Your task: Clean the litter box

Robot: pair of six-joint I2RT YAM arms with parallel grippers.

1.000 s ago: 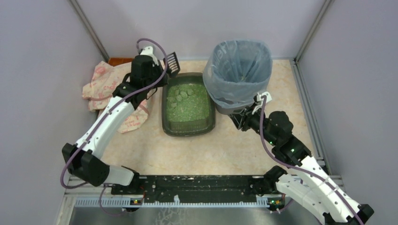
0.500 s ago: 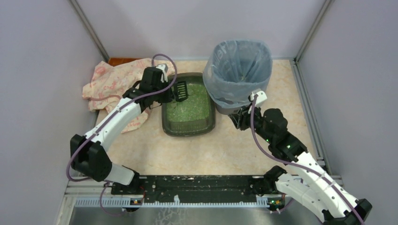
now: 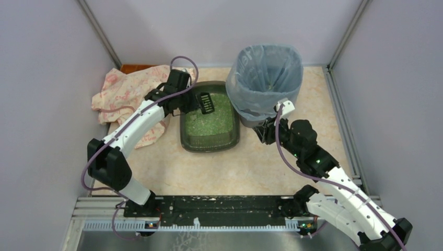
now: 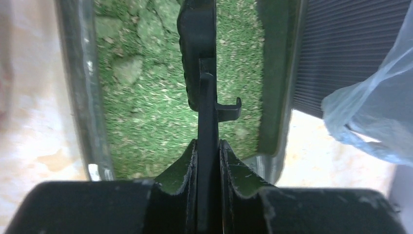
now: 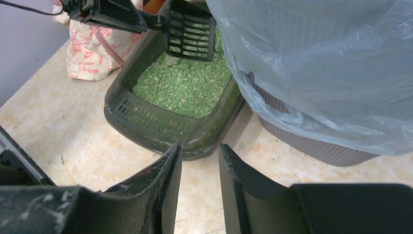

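Observation:
The litter box [image 3: 209, 146] is a dark grey-green tray of green litter in the middle of the table. It also shows in the left wrist view [image 4: 82, 97] and the right wrist view [image 5: 151, 124]. Paler clumps [image 4: 127, 69] lie in the litter at its far end. My left gripper [image 3: 189, 104] is shut on the handle of a black slotted scoop [image 3: 206, 102] and holds it over the far part of the litter. The handle runs edge-on between the jaws in the left wrist view [image 4: 208, 146]. My right gripper [image 3: 265, 130] is open and empty, well above the table by the box's near right corner [image 5: 199, 151].
A ribbed bin [image 3: 266, 78] lined with a blue-grey bag stands right of the box, touching its rim; the bag [image 5: 311, 58] hangs over my right gripper. A pink patterned cloth [image 3: 123, 91] lies at the far left. Walls close in the table.
My left gripper has swung the scoop from beyond the box's far left corner to over the litter and lowered it. My right gripper has crept slightly toward the bin.

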